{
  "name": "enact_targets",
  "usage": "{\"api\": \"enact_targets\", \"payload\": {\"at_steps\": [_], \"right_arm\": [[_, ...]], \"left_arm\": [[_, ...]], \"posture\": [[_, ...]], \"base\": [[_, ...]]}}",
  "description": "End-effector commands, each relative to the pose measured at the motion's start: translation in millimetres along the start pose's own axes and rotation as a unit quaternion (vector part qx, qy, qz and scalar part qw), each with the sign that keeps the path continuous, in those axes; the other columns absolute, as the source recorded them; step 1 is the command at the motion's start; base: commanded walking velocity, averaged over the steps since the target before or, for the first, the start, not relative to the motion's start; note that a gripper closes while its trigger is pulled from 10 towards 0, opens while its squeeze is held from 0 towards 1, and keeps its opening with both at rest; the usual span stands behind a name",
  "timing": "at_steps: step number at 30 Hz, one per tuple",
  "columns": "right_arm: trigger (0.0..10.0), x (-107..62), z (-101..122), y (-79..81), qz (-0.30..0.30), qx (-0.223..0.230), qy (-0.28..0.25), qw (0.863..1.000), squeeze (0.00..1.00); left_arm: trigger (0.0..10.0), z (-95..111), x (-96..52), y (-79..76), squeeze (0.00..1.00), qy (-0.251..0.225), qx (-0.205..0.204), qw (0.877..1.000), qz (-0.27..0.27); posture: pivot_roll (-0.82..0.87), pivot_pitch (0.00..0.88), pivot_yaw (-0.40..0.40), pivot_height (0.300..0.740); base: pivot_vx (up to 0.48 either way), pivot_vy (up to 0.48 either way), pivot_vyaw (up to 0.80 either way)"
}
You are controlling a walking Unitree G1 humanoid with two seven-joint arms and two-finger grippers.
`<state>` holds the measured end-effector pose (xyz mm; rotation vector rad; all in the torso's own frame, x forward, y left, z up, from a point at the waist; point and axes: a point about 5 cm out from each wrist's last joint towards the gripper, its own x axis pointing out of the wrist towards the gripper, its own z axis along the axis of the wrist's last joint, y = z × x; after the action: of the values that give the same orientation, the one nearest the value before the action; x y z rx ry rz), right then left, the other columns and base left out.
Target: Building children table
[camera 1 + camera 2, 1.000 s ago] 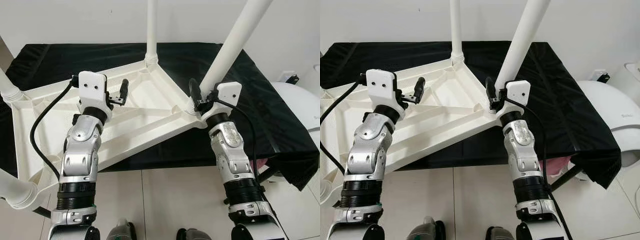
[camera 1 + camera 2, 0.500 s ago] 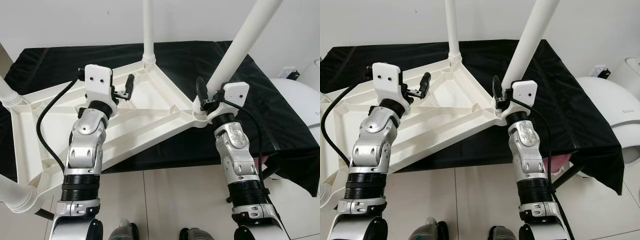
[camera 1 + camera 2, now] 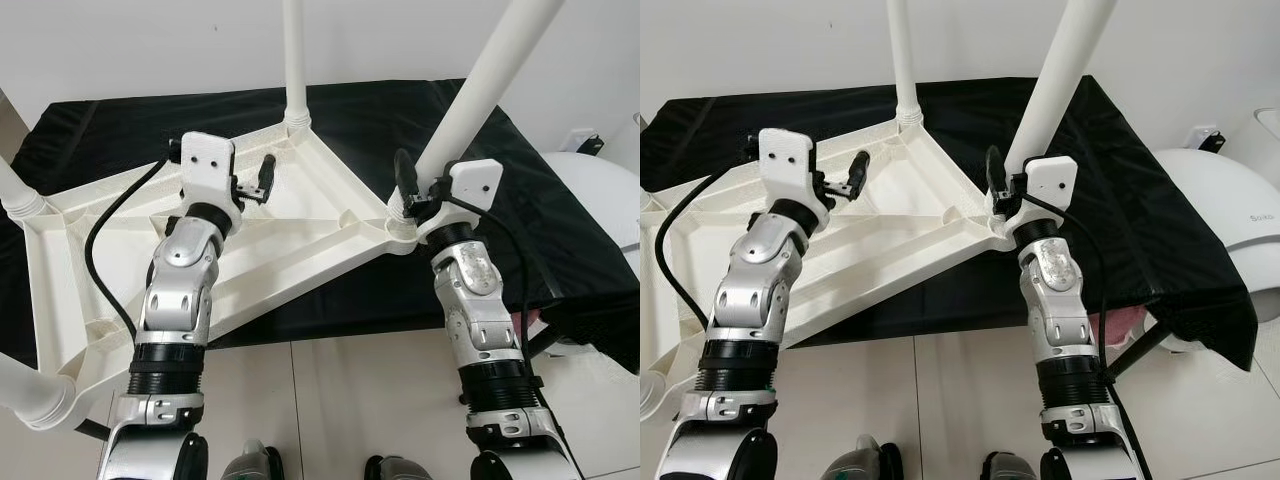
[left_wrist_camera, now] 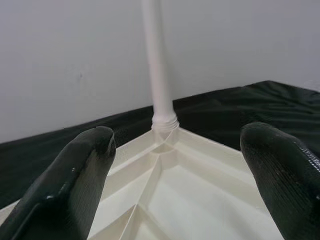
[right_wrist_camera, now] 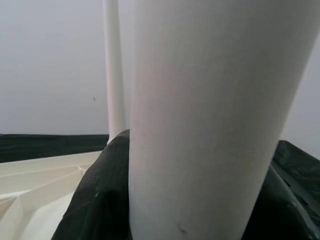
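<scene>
The white table top (image 3: 300,225) lies upside down on a black cloth (image 3: 520,200), its near-left corner overhanging the floor and its legs pointing up. The left gripper (image 4: 175,165) hovers over the ribbed underside, fingers spread wide; the left wrist view faces the far leg (image 4: 159,75). The right gripper (image 5: 175,200) clamps the near-right leg (image 3: 480,85) just above its socket.

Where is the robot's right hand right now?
The right hand is closed around the base of a white table leg, at the near right corner of the upturned tabletop, over the black cloth.
</scene>
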<state>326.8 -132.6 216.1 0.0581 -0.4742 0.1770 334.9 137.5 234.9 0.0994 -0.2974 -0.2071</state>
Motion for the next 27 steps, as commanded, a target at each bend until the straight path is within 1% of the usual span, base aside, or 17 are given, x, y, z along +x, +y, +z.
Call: {"api": "enact_targets", "payload": {"at_steps": [1,3,6,7,9,10,11,14,16,21,22,23,26,27], "right_arm": [[10.0,-1.0,0,-0.2,0.001,-0.001,0.002,1.0,0.0],[10.0,-1.0,0,-0.2,0.001,-0.001,0.002,1.0,0.0],[10.0,0.2,0,1.1,0.004,0.001,0.002,1.0,0.0],[10.0,0.8,0,1.6,0.006,0.002,0.002,1.0,0.0],[10.0,1.2,0,2.0,0.007,0.002,0.003,1.0,0.0],[10.0,1.8,0,1.8,0.008,0.002,0.003,1.0,0.0],[10.0,1.8,0,1.8,0.008,0.002,0.003,1.0,0.0],[10.0,4.0,2,-1.6,0.004,-0.002,0.0,1.0,0.0],[10.0,5.1,3,-3.1,0.001,-0.002,-0.002,1.0,0.0],[10.0,6.1,4,-3.2,0.002,-0.003,-0.003,1.0,0.0],[10.0,7.2,5,-5.6,-0.002,-0.006,-0.005,1.0,0.0],[10.0,7.7,6,-7.0,-0.004,-0.008,-0.006,1.0,0.0],[10.0,7.1,6,-12.0,-0.012,-0.014,-0.006,1.0,0.0],[10.0,7.1,6,-12.0,-0.012,-0.014,-0.006,1.0,0.0]], "left_arm": [[10.0,-1,-2.7,-4.3,0.0,-0.002,0.003,1.0,-0.014],[10.0,-1,-2.7,-4.3,0.0,-0.002,0.003,1.0,-0.014],[10.0,-2,-5.7,-8.3,0.0,0.004,0.006,1.0,-0.026],[10.0,-5,-7.0,-11.8,0.0,0.015,0.007,0.999,-0.038],[10.0,-7,-7.8,-14.2,0.0,0.022,0.007,0.999,-0.046],[10.0,-9,-9.1,-19.3,0.0,0.031,0.009,0.997,-0.065],[10.0,-9,-9.1,-19.3,0.0,0.031,0.009,0.997,-0.065],[10.0,-19,-11.5,-35.0,0.0,0.06,0.032,0.99,-0.126],[10.0,-24,-10.7,-39.4,0.0,0.077,0.037,0.986,-0.142],[10.0,-28,-9.5,-43.7,0.0,0.087,0.044,0.983,-0.157],[10.0,-28,-4.6,-50.3,0.0,0.094,0.052,0.979,-0.174],[10.0,-28,-2.6,-53.2,0.0,0.095,0.056,0.977,-0.181],[10.0,-27,0.3,-62.0,0.0,0.098,0.054,0.973,-0.203],[10.0,-27,0.3,-62.0,0.0,0.098,0.054,0.973,-0.203]], "posture": [[-0.13,0.084,0.056,0.74],[-0.13,0.084,0.056,0.74],[-0.12,0.084,0.05,0.74],[-0.11,0.083,0.046,0.74],[-0.11,0.083,0.046,0.74],[-0.11,0.083,0.046,0.74],[-0.11,0.083,0.046,0.74],[-0.1,0.085,0.043,0.74],[-0.11,0.085,0.043,0.74],[-0.11,0.087,0.048,0.74],[-0.12,0.089,0.057,0.74],[-0.12,0.09,0.058,0.74],[-0.12,0.089,0.064,0.74],[-0.12,0.089,0.064,0.74]], "base": [[0.0,0.0,0.0],[0.0,0.0,0.0],[0.0,0.0,0.0],[0.0,0.0,0.0],[0.0,0.0,0.0],[0.0,0.0,0.0],[0.0,0.0,0.0],[0.0,0.0,0.0],[0.0,0.0,0.0],[0.0,0.0,0.0],[0.0,0.0,0.0],[0.0,0.0,0.0],[0.0,0.0,0.0],[0.0,0.0,0.0]]}}
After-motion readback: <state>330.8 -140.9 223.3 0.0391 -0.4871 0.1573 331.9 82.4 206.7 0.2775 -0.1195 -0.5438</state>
